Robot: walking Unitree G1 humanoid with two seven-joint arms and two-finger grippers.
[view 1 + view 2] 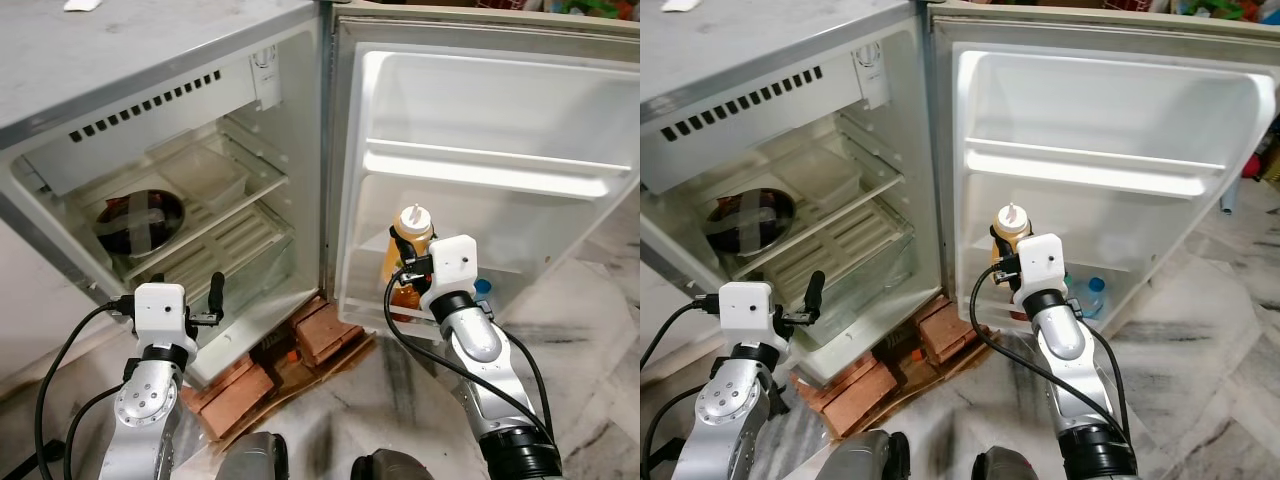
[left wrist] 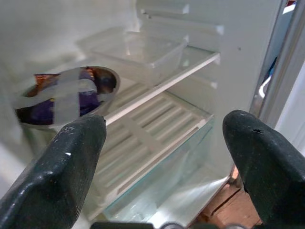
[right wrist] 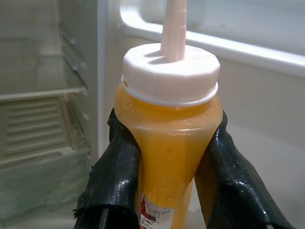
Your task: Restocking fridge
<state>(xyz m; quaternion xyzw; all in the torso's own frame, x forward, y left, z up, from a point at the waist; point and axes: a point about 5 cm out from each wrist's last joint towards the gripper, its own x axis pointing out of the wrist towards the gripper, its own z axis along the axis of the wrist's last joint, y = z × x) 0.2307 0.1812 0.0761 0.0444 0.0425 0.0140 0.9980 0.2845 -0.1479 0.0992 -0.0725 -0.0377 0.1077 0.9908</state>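
right gripper [image 3: 167, 186] fingers clamp sauce squeeze bottle [image 3: 169, 133] mid-body; soft, slippery, likely fairly full. left gripper [image 2: 164, 157] fingers spread, empty.

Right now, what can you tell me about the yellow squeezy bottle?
The bottle is see-through plastic full of orange-yellow sauce, with a white screw cap and a pale pointed nozzle. A red and white label sits low on it. It stands upright, clamped at its narrow waist by the right gripper, one black finger on each side. It is at the lower shelf of the open fridge door, next to a small blue-capped bottle. Whether it rests on the shelf can't be told.
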